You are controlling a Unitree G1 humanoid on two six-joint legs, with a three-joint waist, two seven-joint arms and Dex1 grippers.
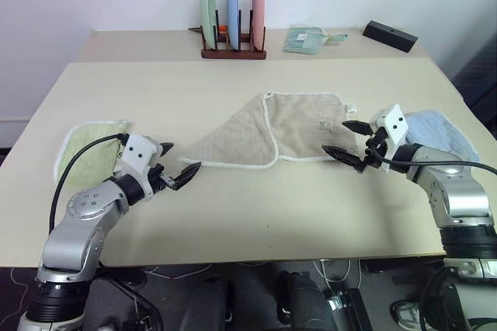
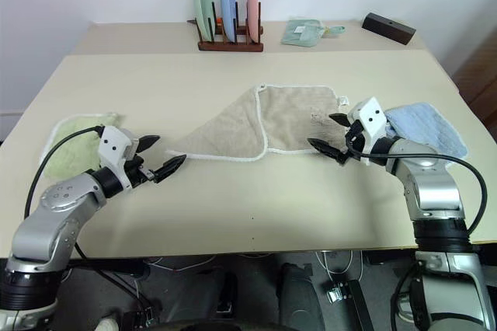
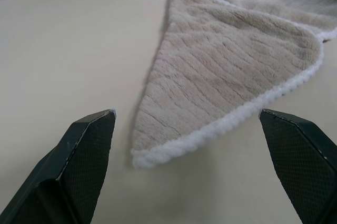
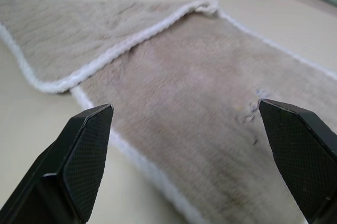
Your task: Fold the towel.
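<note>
Towel (image 1: 299,125): beige terry, white piped edge, one corner flipped over into a triangle, lying mid-table (image 1: 233,214). Left gripper (image 1: 177,168) and right gripper (image 1: 348,141) both spread wide, empty, flanking it.

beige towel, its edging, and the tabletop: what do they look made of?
Towel: soft pile fabric, likely terry or plush, matte; the wrist views show a ribbed fuzzy nap.
Edging: white corded or looped trim, probably yarn; it has a bumpy, rope-like look.
Tabletop: smooth pale beige surface, probably laminate or painted board, low sheen; no grain shows.
</note>
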